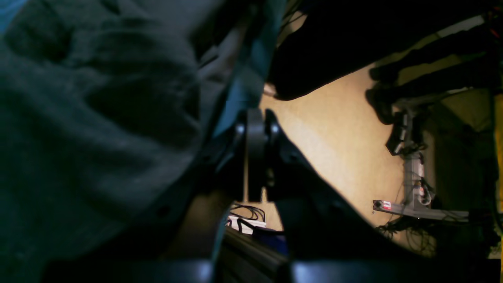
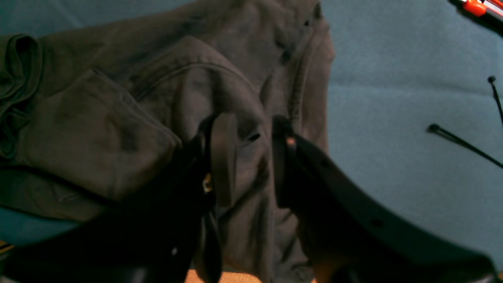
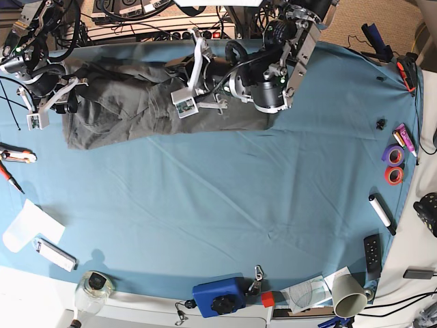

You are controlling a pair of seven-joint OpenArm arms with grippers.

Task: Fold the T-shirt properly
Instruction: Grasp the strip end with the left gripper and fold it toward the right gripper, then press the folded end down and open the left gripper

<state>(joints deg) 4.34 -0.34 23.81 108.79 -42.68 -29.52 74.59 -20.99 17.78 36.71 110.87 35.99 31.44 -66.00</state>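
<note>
The dark grey T-shirt (image 3: 136,109) lies crumpled lengthways along the far side of the blue table cloth (image 3: 225,205). My left gripper (image 1: 256,125) is shut at the shirt's far edge, beside a raised bunch of the T-shirt (image 1: 90,118); I cannot tell whether any cloth is pinched. In the base view the left gripper (image 3: 179,70) reaches in from the right. My right gripper (image 2: 250,121) hovers open over the T-shirt (image 2: 118,129) near a seam, wrinkled cloth showing between its fingers (image 2: 222,157). In the base view the right gripper (image 3: 63,102) is at the shirt's left end.
Black zip ties (image 2: 459,142) lie on the cloth left of the shirt. Tape rolls (image 3: 392,164), a marker (image 3: 381,213) and a remote (image 3: 372,247) line the right edge. A blue box (image 3: 218,295), a cup (image 3: 348,294) and a jar (image 3: 92,287) stand near the front.
</note>
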